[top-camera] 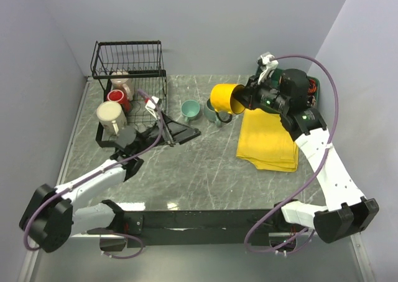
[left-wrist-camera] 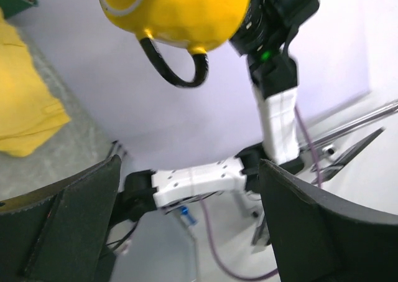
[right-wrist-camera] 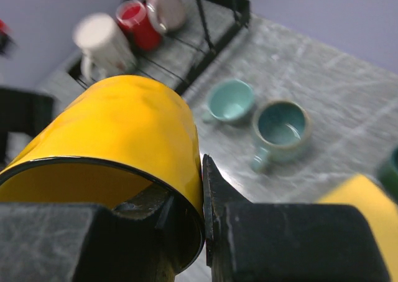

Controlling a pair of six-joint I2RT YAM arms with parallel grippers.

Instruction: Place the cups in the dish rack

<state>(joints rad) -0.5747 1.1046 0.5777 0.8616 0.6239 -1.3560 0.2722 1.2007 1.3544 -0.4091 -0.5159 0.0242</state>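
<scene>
My right gripper (top-camera: 244,98) is shut on the rim of the yellow mug (top-camera: 225,98) and holds it on its side in the air, one finger inside and one outside (right-wrist-camera: 202,195). Two teal mugs (top-camera: 190,110) (top-camera: 213,114) stand on the table below it. The black wire dish rack (top-camera: 127,76) stands at the back left and holds a cream mug (top-camera: 110,114), a red mug (top-camera: 117,97) and a beige mug (top-camera: 119,79). My left gripper (top-camera: 177,132) is open and empty just right of the rack's base; in its wrist view (left-wrist-camera: 186,220) the yellow mug (left-wrist-camera: 180,8) hangs above.
A yellow cloth (top-camera: 267,139) lies on the table at the right under the right arm. A green tray (top-camera: 314,86) is partly hidden behind the right wrist. Walls close in the table at the left, back and right.
</scene>
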